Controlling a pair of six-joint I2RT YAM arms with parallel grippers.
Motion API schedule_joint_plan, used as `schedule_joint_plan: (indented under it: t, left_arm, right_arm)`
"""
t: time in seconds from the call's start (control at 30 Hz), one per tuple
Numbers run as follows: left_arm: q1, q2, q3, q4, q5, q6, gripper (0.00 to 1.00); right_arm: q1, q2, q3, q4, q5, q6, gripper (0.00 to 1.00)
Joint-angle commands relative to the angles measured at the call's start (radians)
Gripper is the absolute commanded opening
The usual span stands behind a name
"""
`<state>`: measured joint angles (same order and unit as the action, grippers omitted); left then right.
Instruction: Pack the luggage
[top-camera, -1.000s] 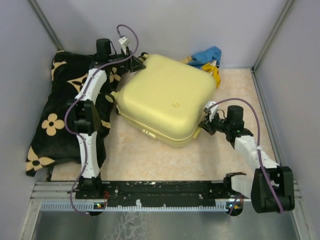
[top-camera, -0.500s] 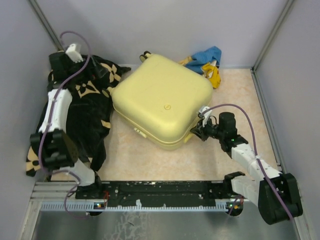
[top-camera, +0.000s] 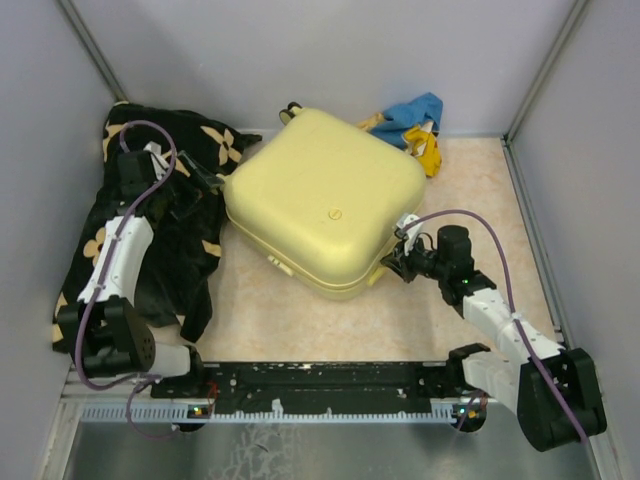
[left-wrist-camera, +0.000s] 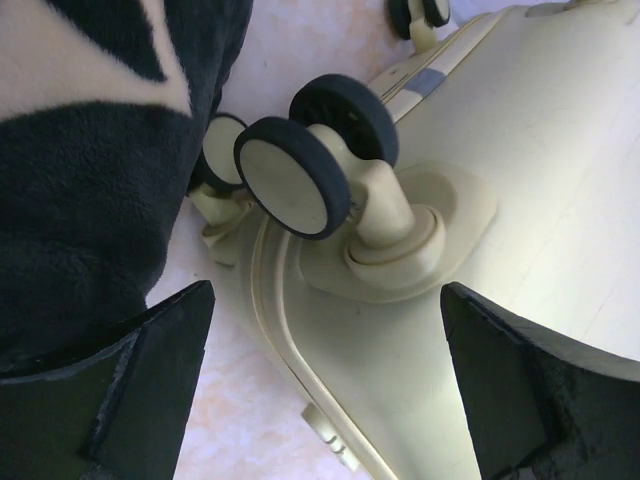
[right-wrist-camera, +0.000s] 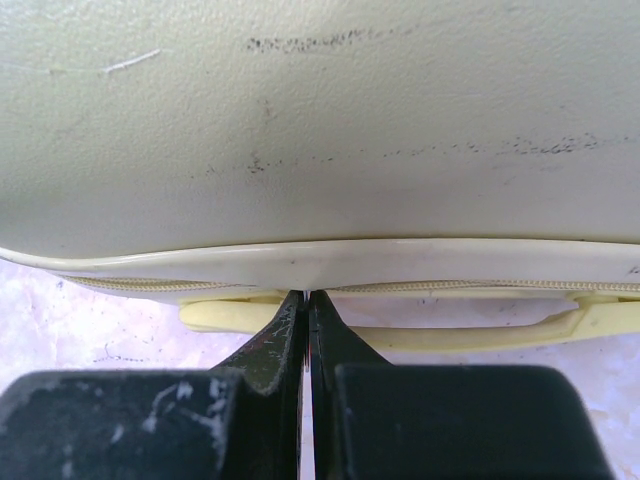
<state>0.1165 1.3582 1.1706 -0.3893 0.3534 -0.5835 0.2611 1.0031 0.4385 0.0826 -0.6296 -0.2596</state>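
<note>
The pale-yellow luggage (top-camera: 325, 205) lies closed and flat in the middle of the table. My left gripper (top-camera: 207, 181) is open and empty beside its left corner. In the left wrist view the left gripper (left-wrist-camera: 325, 400) frames the luggage shell (left-wrist-camera: 520, 180), with the black wheels (left-wrist-camera: 300, 170) just ahead. My right gripper (top-camera: 392, 262) is shut, with its tips against the luggage's right front side. In the right wrist view the right gripper (right-wrist-camera: 307, 300) touches the rim (right-wrist-camera: 400, 255) just above the yellow handle (right-wrist-camera: 450, 335). Nothing shows between the jaws.
A black blanket with tan flowers (top-camera: 185, 270) lies heaped left of the luggage, under my left arm, and shows in the left wrist view (left-wrist-camera: 90, 150). A blue and yellow cloth (top-camera: 415, 120) lies behind the luggage at the back wall. Grey walls close in three sides.
My left arm swung left off the luggage's back corner, then came down so its gripper sits by the wheels. The luggage shifted a little left. My right gripper moved in against its side.
</note>
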Motion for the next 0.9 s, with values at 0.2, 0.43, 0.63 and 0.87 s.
schedule_joint_plan:
  t: [0.2,0.43,0.63,0.87]
  left_arm:
    - [-0.001,0.151,0.039,0.110,0.070,-0.218,1.00]
    - [-0.011,0.231,0.067,0.229,0.085,-0.286,1.00]
    - [-0.024,0.285,0.100,0.290,0.094,-0.335,1.00]
    - [-0.055,0.339,0.138,0.351,0.128,-0.396,0.90]
  right_arm:
    - [0.016,-0.030,0.049,0.031,-0.002,-0.047,0.00]
    - [0.019,-0.035,0.053,0.005,0.011,-0.047,0.00]
    - [0.030,-0.029,0.058,0.005,0.020,-0.041,0.00]
    - [0.039,-0.011,0.070,0.006,0.029,-0.040,0.00]
